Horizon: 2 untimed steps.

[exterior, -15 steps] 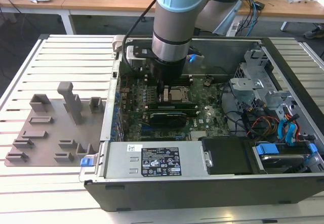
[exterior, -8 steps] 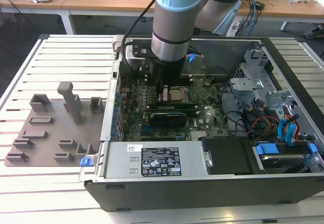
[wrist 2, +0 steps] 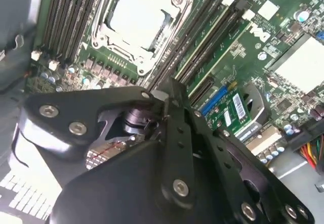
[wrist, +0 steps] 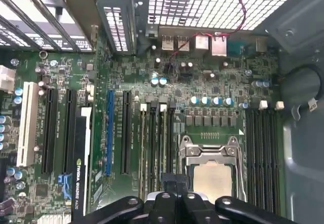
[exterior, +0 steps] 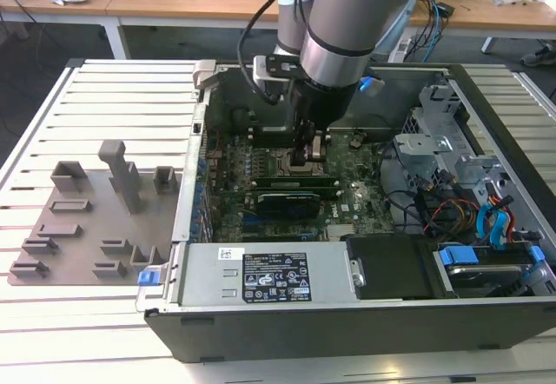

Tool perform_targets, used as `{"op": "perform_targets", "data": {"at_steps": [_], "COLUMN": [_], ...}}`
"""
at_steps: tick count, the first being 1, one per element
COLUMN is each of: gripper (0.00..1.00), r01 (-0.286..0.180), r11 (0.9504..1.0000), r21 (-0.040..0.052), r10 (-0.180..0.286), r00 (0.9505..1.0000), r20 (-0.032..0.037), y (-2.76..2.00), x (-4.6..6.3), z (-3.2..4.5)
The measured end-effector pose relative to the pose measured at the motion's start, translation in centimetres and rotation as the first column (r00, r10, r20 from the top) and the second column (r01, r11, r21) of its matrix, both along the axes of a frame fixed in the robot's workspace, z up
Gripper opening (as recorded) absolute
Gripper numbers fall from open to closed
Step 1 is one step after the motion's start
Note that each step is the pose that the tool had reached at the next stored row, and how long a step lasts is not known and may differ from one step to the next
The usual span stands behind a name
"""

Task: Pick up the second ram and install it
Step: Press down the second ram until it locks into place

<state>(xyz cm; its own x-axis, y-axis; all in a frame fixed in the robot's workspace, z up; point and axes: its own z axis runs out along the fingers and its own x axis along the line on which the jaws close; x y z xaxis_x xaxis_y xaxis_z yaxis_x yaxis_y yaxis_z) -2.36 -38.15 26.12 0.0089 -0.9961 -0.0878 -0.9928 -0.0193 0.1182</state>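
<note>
Pincer [exterior: 309, 160] hanging low inside open computer case [exterior: 261, 314], over motherboard [exterior: 365, 197] beside processor socket [wrist: 210, 176]. Second ram [exterior: 291, 180] lying seated in slot directly under pincer tips. Whether fingers are spread or pinching ram: cannot tell. Graphics card [exterior: 282, 201] sitting just beside ram.

A black label [exterior: 274, 285] dense with white print and marks sat on the grey power supply cover [exterior: 200, 275], at six o'clock in the exterior view, its lines too small to read. A small white sticker [exterior: 229, 254] lay at its ten o'clock. In the first wrist view, white lettering ran along the black graphics card [wrist: 77, 173]; in the second wrist view, a white logo [wrist 2: 260, 32] was printed on the motherboard [wrist 2: 283, 6].
</note>
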Motion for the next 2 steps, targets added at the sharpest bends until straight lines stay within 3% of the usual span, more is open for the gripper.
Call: {"op": "perform_targets", "data": {"at_steps": [2], "gripper": [0.10], "r01": [0.000], "r11": [1.0000], "r21": [-0.0002], "r10": [0.000], "r00": [1.0000], "r20": [-0.0001], "y": [0.00], "x": [0.00], "z": [0.05]}}
